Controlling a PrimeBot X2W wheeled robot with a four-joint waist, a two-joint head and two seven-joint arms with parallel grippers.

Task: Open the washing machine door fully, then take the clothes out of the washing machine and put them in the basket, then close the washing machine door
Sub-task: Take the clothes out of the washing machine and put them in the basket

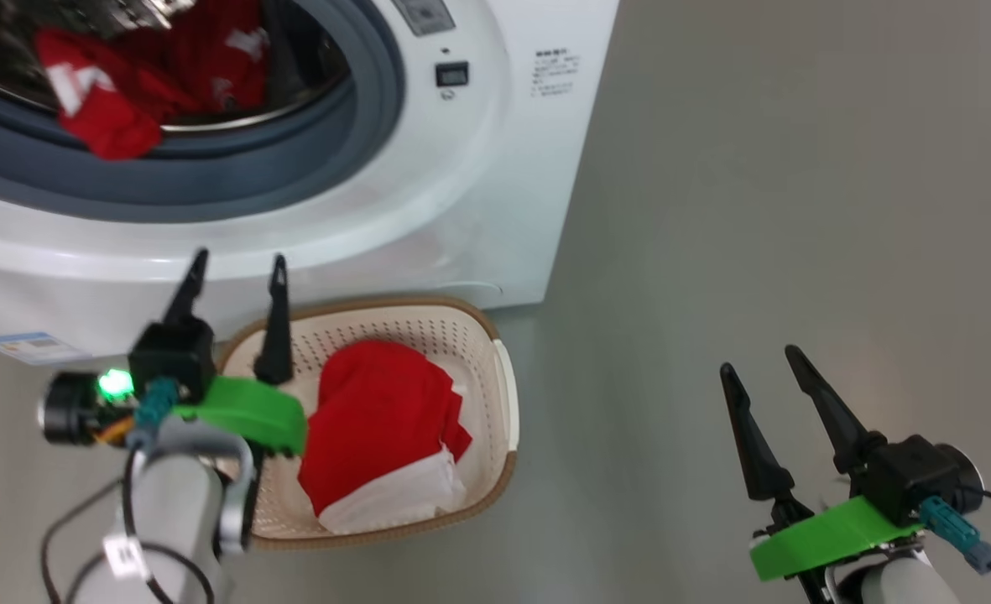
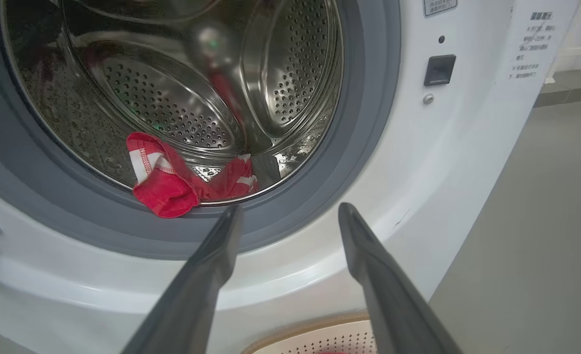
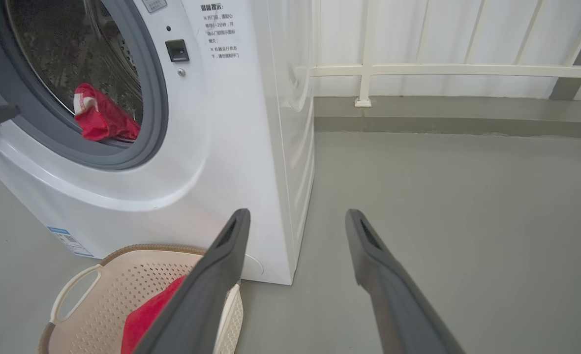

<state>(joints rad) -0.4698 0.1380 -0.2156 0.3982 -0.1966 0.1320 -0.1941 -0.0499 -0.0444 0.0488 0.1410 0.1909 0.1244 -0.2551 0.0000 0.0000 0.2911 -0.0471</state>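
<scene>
Beyond my released left claw, at eleven o'clock, red clothes draped the drum's lip; I judged pinching that overhanging fold best, right claw released too.

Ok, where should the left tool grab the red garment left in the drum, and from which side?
Likely the bunched red fold spilling out onto the grey ring: it lies nearest and stands proud. Come straight in from the front through the open doorway; the open left tool points there.
</scene>
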